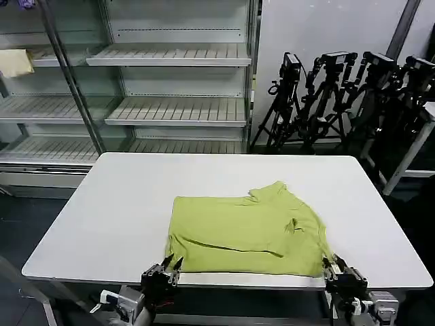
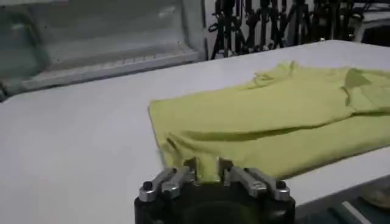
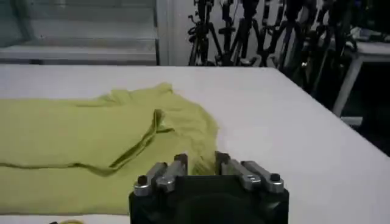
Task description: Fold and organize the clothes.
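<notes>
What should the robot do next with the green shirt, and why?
Probably close both grippers on the far edge. The T-shirt lies half-folded and loose on the table. The left gripper and right gripper sit open at its two near corners, holding nothing, so pinching the far edge would allow another fold.

Even, diffuse light falls from above, and the white bench [image 1: 122,204] is bright without hard glare. The T-shirt [image 1: 248,231] casts only thin soft shadows under its folds and edges. The head view is fairly crisp; the tripods [image 1: 340,95] sit in dimmer surroundings. Both wrist views are soft, with shelves [image 2: 103,42] and background blurred and slightly hazy.
</notes>
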Available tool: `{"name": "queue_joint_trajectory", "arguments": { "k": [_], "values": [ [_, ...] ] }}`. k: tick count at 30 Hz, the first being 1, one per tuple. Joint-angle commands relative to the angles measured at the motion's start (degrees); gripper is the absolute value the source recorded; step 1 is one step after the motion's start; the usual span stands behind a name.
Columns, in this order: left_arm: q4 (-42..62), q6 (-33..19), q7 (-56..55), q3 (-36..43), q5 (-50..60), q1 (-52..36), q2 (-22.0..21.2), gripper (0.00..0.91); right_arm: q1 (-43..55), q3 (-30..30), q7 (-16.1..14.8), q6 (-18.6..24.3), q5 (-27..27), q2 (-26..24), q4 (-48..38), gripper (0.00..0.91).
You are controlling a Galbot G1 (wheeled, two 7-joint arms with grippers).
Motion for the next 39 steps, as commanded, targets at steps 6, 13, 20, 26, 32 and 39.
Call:
{"name": "queue_joint_trajectory", "arguments": {
  "k": [6, 13, 20, 26, 32, 39],
  "values": [
    [2.62, 0.02, -4.32, -2.8, -13.23, -11.4, 2.38, 0.907, 19.48, -3.59, 5.69, -0.54, 8.6, -7.19, -6.92, 0.907],
    [14.72, 0.11, -6.84, 4.32, -19.51, -28.49, 3.2, 0.907, 39.58, -18.68, 12.56, -0.59, 16.13, -10.04, -21.53, 0.907],
    [24.85, 0.16, -8.66, 10.81, -20.85, -40.0, 2.37, 0.907, 52.69, -27.93, 17.38, -0.65, 22.86, -10.43, -33.21, 0.907],
    [30.43, 0.23, -10.39, 15.13, -22.3, -46.36, 1.06, 0.907, 60.42, -33.5, 18.64, -0.66, 25.53, -9.26, -41.8, 0.907],
    [37.91, 0.26, -11.93, 18.63, -23.22, -50.59, -1.14, 0.907, 66.7, -38.2, 18.75, -0.71, 26.79, -6.71, -49.32, 0.907],
    [42.85, 0.23, -11.85, 20.23, -23.39, -52.45, -2.56, 0.907, 69.63, -39.81, 18.76, -0.77, 28.25, -3.75, -55.9, 0.907]
  ]
}}
